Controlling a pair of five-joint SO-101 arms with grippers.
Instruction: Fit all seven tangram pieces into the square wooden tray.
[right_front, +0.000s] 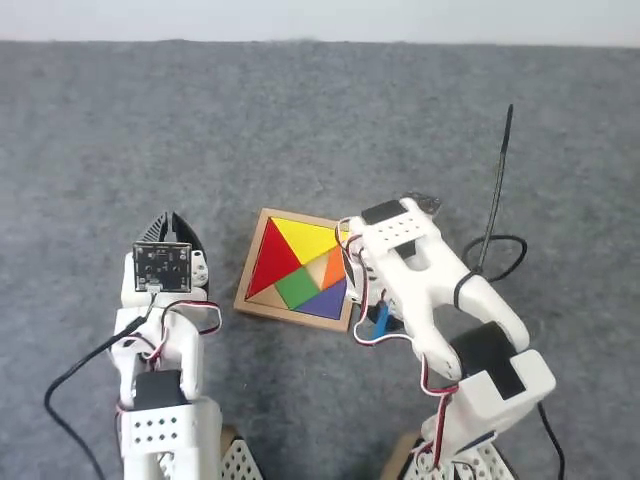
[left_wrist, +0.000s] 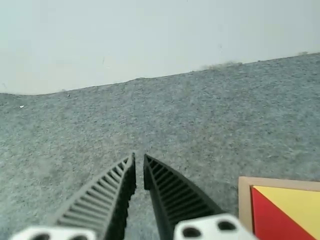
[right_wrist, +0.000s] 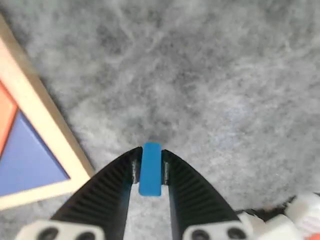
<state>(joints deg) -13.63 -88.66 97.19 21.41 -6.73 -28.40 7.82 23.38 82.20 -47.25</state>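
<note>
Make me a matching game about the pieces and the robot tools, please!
Things:
1. light blue piece
2. red piece
3. left tool
4. tray

Where or how:
A. shut, holding nothing
B. on the carpet
C. lying in the tray
D. gripped by the right tool

Pairs: 1-D, 2-C, 3-A, 4-B.

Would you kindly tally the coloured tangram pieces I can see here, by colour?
Red triangle: 1
Yellow triangle: 1
Green square: 1
Orange piece: 1
Violet-blue triangle: 1
Bright blue piece, between the right fingers: 1
Total: 6
Two pale patches in the tray may be bare wood, so uncounted.
</note>
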